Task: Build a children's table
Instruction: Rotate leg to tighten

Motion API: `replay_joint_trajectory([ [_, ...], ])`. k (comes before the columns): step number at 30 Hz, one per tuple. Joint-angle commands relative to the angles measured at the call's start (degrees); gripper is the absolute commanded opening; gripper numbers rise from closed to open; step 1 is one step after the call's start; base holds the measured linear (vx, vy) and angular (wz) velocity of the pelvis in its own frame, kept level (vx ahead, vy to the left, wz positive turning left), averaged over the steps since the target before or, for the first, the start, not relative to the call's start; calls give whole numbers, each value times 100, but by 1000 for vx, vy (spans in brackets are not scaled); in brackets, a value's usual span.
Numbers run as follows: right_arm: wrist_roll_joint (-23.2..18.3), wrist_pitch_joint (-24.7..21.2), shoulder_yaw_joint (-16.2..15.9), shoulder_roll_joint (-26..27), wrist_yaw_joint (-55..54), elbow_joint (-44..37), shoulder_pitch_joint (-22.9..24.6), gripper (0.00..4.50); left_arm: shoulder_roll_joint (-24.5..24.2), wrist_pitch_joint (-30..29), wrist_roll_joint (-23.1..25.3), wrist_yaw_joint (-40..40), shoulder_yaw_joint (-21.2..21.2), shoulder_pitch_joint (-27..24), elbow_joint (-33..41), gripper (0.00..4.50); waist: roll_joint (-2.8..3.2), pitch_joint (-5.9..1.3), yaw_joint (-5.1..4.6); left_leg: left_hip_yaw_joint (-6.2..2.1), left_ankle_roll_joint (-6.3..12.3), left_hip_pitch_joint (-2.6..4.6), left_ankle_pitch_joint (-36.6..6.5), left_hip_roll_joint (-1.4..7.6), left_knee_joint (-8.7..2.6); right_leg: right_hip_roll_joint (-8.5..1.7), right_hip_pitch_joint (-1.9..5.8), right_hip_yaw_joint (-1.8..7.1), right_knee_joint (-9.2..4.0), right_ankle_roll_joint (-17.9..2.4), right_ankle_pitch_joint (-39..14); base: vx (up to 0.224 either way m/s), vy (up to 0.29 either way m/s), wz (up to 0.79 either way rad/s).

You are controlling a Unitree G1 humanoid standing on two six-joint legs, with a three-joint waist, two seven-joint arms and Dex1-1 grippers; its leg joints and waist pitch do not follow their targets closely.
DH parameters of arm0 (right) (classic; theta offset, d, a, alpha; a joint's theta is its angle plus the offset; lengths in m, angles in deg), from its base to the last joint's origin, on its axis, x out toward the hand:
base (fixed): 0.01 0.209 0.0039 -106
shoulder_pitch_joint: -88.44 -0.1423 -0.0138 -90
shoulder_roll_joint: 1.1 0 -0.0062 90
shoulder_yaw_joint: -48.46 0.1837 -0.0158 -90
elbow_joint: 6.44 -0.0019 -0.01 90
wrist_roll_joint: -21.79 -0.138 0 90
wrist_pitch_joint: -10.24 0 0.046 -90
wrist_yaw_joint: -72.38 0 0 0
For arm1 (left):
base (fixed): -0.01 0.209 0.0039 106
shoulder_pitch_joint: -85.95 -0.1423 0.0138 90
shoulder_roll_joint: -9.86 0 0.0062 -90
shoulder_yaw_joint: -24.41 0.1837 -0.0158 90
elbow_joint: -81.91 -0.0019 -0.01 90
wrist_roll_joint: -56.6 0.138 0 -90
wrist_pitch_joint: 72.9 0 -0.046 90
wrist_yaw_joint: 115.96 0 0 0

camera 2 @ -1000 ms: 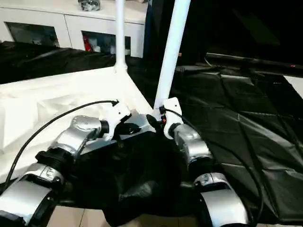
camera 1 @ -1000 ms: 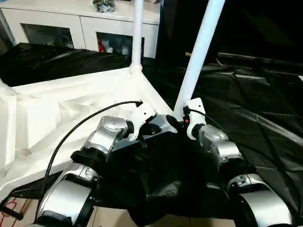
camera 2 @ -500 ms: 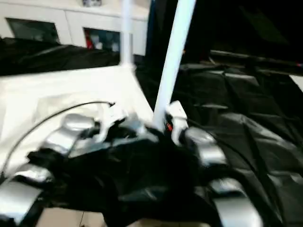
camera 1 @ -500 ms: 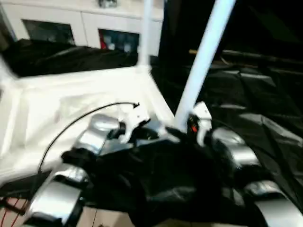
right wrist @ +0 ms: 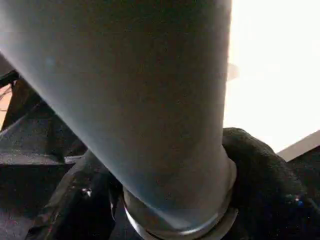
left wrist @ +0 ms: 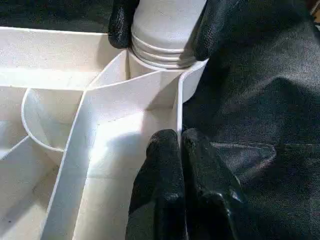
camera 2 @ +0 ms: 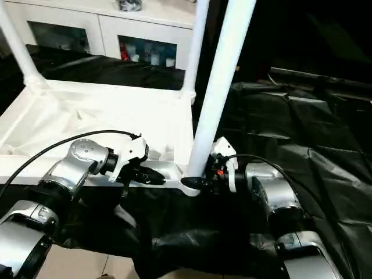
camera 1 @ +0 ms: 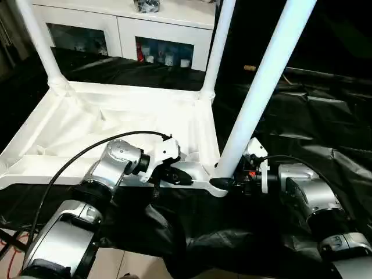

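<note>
Tabletop (camera 1: pixel 116 125) lies underside up on the black-draped table (camera 1: pixel 325 122), three legs standing in its corners, their tops cut off; no writing readable. From the head, a white cabinet (camera 1: pixel 145 35) stands behind. Left wrist view: the left gripper (left wrist: pixel 180 150) pinches the tabletop's rim, fingers closed on it. Right wrist view: the right gripper (right wrist: pixel 165 200) clasps the near leg (right wrist: pixel 125 90) at its base.

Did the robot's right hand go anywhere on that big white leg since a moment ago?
No. The right gripper stays clamped at the base of the near leg, beside the tabletop corner; the hand and the tabletop moved together instead.
</note>
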Motion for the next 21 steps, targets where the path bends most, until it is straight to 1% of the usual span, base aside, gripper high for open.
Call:
replay_joint_trajectory([
  [1,-141,-36,-382,311,309,-214,65,271,238,-63,90,468,38,134,-123,0,42,-286,-18,113,190,4,-1495,-39,-357,-149,278,128,-386,-1303,-1149,0,0,0],
  [2,-127,23,-272,399,86,-128,22,271,299,-99,89,628,3,142,-149,0,48,-286,-20,111,181,5,-1517,-38,-359,-153,277,130,-389,-1296,-1191,0,0,0],
  [4,-20,237,-135,527,-373,63,-51,270,379,-171,82,821,-31,137,-150,0,47,-270,-41,103,128,10,-1688,-40,-375,-166,251,131,-426,-1213,-1535,0,0,0],
  [5,51,290,-7,642,-829,318,-167,270,442,-218,90,952,-36,133,-152,0,39,-264,-76,85,71,8,-1816,-44,-385,-182,231,130,-439,-1145,-1807,0,0,0],
  [6,166,367,126,770,-1457,625,-305,269,518,-277,108,1116,-42,128,-153,0,46,-262,-91,73,22,16,-1867,-46,-395,-191,220,128,-458,-1095,-1980,0,0,0],
  [7,246,426,213,853,-1900,839,-401,269,574,-316,122,1236,-48,129,-161,0,42,-257,-128,52,-45,17,-1989,-61,-403,-188,217,114,-488,-984,-2306,0,0,0],
  [8,322,396,390,1010,-2700,1236,-586,269,710,-414,124,1428,-64,123,-158,0,47,-257,-187,42,-105,1,-1971,-64,-414,-187,214,117,-487,-938,-2373,0,0,0],
  [10,328,420,425,1049,-2860,1305,-618,269,748,-432,131,1489,-65,121,-162,0,48,-255,-238,27,-124,-5,-2009,-72,-418,-175,217,104,-507,-878,-2482,0,0,0],
  [11,308,418,555,1221,-3399,1535,-728,269,914,-510,161,1751,-71,118,-185,0,46,-263,-253,37,-78,6,-2007,-69,-404,-180,205,114,-520,-874,-2417,0,0,0],
  [12,310,414,579,1272,-3540,1588,-754,269,965,-541,168,1826,-74,118,-191,0,48,-267,-285,47,-78,8,-1963,-68,-400,-166,192,128,-501,-943,-2227,0,0,0],
  [13,317,406,599,1327,-3687,1642,-781,269,1020,-580,174,1903,-77,119,-197,0,42,-273,-286,54,-38,8,-1924,-80,-391,-154,203,124,-502,-972,-2142,0,0,0],
  [14,423,358,596,1438,-4177,1783,-848,269,1148,-632,215,2163,-102,133,-206,0,47,-276,-288,67,-2,9,-1859,-78,-384,-149,198,135,-493,-1020,-1960,0,0,0],
  [15,478,364,588,1501,-4314,1841,-869,269,1210,-673,219,2241,-108,134,-185,0,52,-268,-295,63,2,-5,-1838,-79,-393,-146,203,132,-486,-1030,-1932,0,0,0],
  [16,550,423,552,1567,-4416,1883,-882,269,1275,-712,215,2296,-105,129,-143,0,42,-278,-306,66,2,-25,-1792,-86,-388,-146,226,128,-480,-1015,-1920,0,0,0],
  [18,628,638,510,1678,-4424,2024,-930,269,1370,-763,190,2319,-95,114,-53,0,50,-285,-296,74,44,-16,-1723,-83,-377,-153,221,135,-481,-1037,-1795,0,0,0],
  [19,629,661,507,1686,-4419,2042,-938,304,1375,-765,192,2322,-92,114,-48,0,53,-291,-296,78,80,-23,-1682,-82,-376,-144,232,134,-464,-1075,-1652,0,0,0],
  [20,634,725,499,1709,-4404,2095,-959,325,1388,-772,196,2331,-84,112,-31,0,54,-295,-296,78,98,-26,-1667,-81,-375,-143,238,133,-456,-1094,-1587,0,0,0],
  [21,533,741,546,1721,-4223,2105,-987,339,1347,-734,235,2306,-56,114,-30,0,86,-294,-295,78,134,-32,-1633,-86,-376,-140,249,131,-448,-1130,-1493,0,0,0],
])
